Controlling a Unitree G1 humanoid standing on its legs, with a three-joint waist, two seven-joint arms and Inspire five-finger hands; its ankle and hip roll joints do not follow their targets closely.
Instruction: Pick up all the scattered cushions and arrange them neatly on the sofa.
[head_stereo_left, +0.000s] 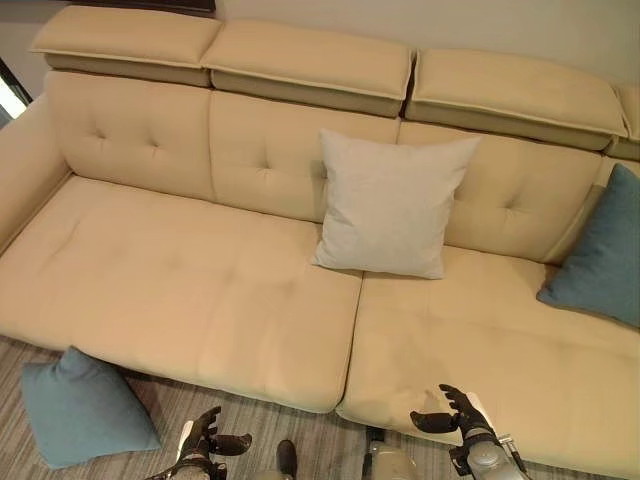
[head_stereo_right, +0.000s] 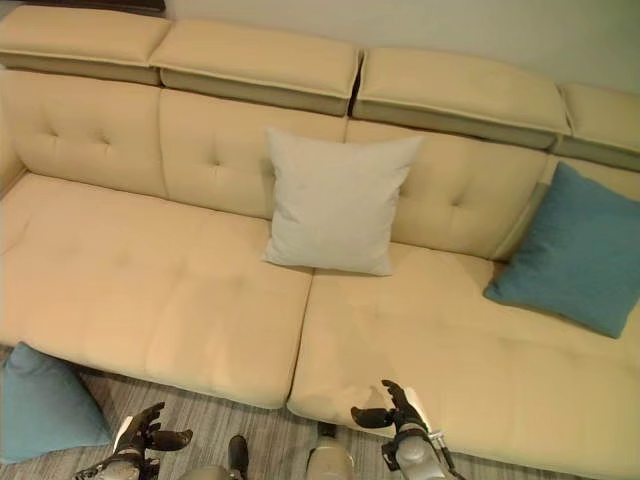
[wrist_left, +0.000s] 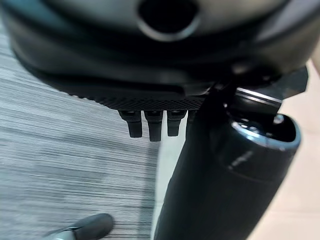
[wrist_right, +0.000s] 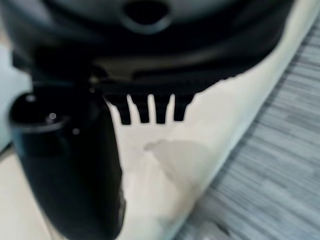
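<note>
A white cushion (head_stereo_left: 390, 203) leans upright against the middle of the cream sofa's (head_stereo_left: 180, 270) backrest. A teal cushion (head_stereo_left: 605, 255) leans in the sofa's right corner. Another teal cushion (head_stereo_left: 82, 410) lies on the floor at the sofa's front left edge. My left hand (head_stereo_left: 205, 440) hangs low over the floor just right of that floor cushion, fingers relaxed and empty. My right hand (head_stereo_left: 455, 412) hovers over the front edge of the right seat, open, holding nothing. In the wrist views the left hand's fingers (wrist_left: 149, 124) and the right hand's fingers (wrist_right: 150, 109) stand straight.
Grey striped carpet (head_stereo_left: 240, 415) runs along the sofa's front. The left seat (head_stereo_left: 170, 270) is bare. The sofa's left armrest (head_stereo_left: 20, 160) rises at the far left.
</note>
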